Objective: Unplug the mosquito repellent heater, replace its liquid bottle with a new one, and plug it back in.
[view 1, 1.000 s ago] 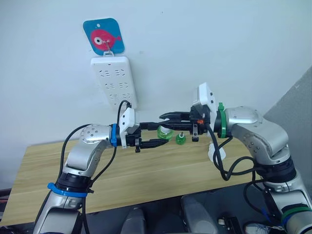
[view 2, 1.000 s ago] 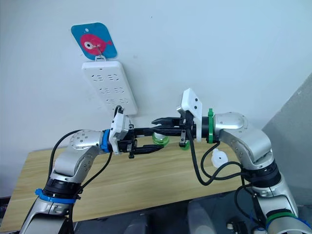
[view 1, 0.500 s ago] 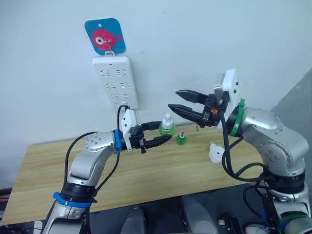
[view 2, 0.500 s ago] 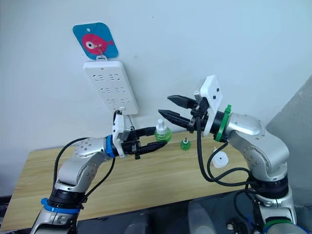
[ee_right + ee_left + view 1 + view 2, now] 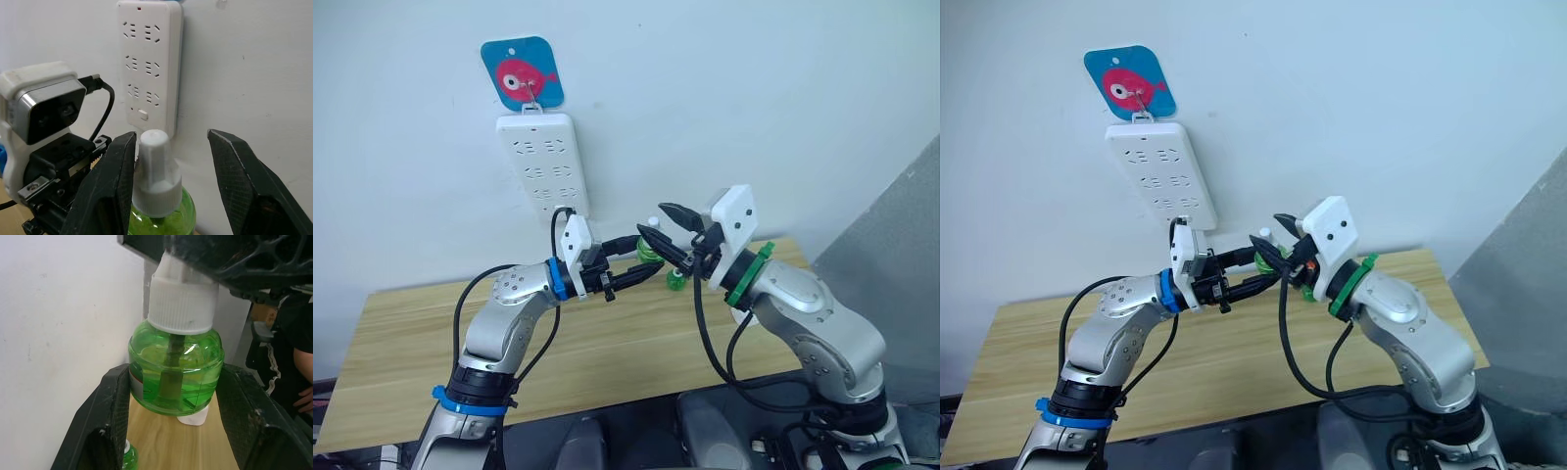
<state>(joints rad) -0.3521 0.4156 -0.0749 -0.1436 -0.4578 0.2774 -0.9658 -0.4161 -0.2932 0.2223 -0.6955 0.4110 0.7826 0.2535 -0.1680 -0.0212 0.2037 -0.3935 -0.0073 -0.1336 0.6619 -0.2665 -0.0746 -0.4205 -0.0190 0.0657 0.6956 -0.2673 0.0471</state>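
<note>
Now: right hand closing in on the bottle cap

Head views: your left hand (image 5: pixel 631 262) holds the green bottle (image 5: pixel 651 251) up in the air in front of the wall, above the tabletop (image 5: pixel 401 333). Your right hand (image 5: pixel 664 227) sits at the bottle's white cap (image 5: pixel 1264 236), fingers spread. The power strip (image 5: pixel 546 162) hangs on the wall under the fish sign (image 5: pixel 521 72). A second green bottle (image 5: pixel 676 280) peeks out behind the right arm. You can barely see the heater here; half a second ago the small white unit lay on the tabletop near the right elbow, a spot the arm now mostly covers.

Left wrist view: fingers are clamped on the bottle's round body on both sides, bottle upright, liquid well up. The other hand's finger crosses above the cap.

Right wrist view: jaws wide, one finger (image 5: pixel 110 183) touching or just beside the cap, the other well apart.

Risk: the hand is off-centre on the cap; closing like this could shove the bottle sideways and twist it out of the left grip, or tip it.

Change: half a second ago the right hand was apart from the bottle; it has since moved across to the cap.
</note>
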